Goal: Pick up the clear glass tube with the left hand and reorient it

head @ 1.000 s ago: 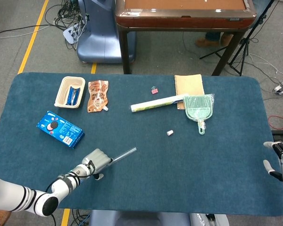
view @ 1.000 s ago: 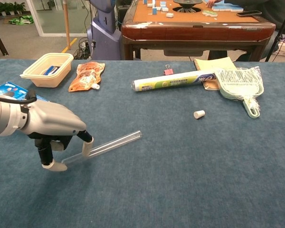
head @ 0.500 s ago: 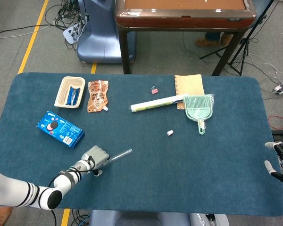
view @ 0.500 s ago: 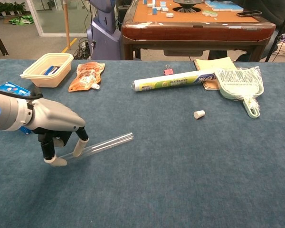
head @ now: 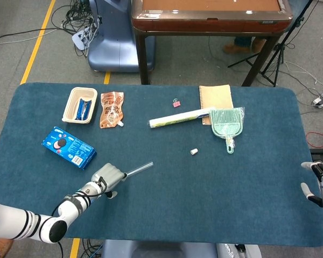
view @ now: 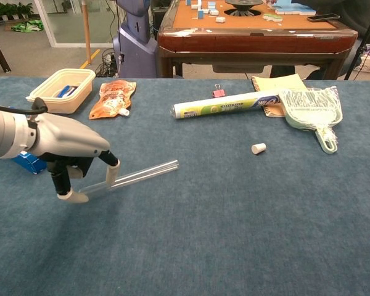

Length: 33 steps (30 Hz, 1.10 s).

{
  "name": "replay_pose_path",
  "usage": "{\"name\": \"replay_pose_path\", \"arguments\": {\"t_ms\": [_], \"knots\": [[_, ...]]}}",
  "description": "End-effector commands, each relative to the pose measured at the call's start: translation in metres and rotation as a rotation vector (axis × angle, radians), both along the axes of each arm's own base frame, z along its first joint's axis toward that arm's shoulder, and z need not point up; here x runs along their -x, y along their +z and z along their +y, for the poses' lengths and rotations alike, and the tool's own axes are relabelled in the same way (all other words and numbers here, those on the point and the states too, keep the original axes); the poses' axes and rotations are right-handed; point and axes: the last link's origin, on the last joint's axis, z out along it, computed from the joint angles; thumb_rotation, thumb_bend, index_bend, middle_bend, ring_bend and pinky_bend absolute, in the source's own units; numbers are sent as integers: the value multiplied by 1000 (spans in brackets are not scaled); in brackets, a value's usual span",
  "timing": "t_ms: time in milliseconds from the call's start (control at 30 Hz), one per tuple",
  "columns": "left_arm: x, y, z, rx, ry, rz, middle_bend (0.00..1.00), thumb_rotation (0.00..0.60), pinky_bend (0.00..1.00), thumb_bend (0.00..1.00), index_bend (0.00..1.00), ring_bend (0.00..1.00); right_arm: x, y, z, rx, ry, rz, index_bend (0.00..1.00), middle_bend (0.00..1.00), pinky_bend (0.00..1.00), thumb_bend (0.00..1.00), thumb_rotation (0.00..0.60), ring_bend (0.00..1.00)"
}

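Left hand is seen low over the near-left part of the table, fingers pointing down and closed around one end of the clear glass tube — a pinch between thumb and fingers, as far as the chest view allows it to be read. The tube is held near its left end; the rest extends to the right and slightly away from the robot, at a shallow angle. Whether the free end is clear of the cloth or touching it cannot be told from either view; in the head view it appears as a thin pale line running out from the hand. Right hand is seen at the far right edge of the table, fingers apart, nothing held, well away from the work. Other items noted, all well apart from the tube: blue snack box behind the left hand, cream tray, orange pouch, rolled tube of wrap, small white cap, green dustpan. Step judged to be in hand: the grasp is made and the pick-up is at its start; reorientation is not yet done — the tube lies close to horizontal. Next move is judged to call for a clean lift, then a wrist rotation. An end-grip on a long smooth tube is likely to slip or pivot, so a firm pinch and slow turning are advised.
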Motion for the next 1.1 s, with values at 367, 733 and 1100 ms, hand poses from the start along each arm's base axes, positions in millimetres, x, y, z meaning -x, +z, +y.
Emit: {"name": "replay_pose_path", "arguments": {"t_ms": [367, 733, 1100], "knots": [[20, -12, 7, -12, 18, 67, 944, 528, 871, 284, 299, 1000, 1, 2, 3, 8, -4, 2, 358, 396, 387, 299, 600, 354], [23, -8, 23, -83, 50, 62, 943, 541, 871, 284, 303, 1000, 0, 2, 3, 6, -3, 0, 358, 396, 387, 299, 600, 354], [1, -13, 25, -184, 61, -233, 944, 600, 872, 285, 332, 1000, 0, 0, 1, -1, -1, -1, 358, 396, 387, 299, 600, 354]]}}
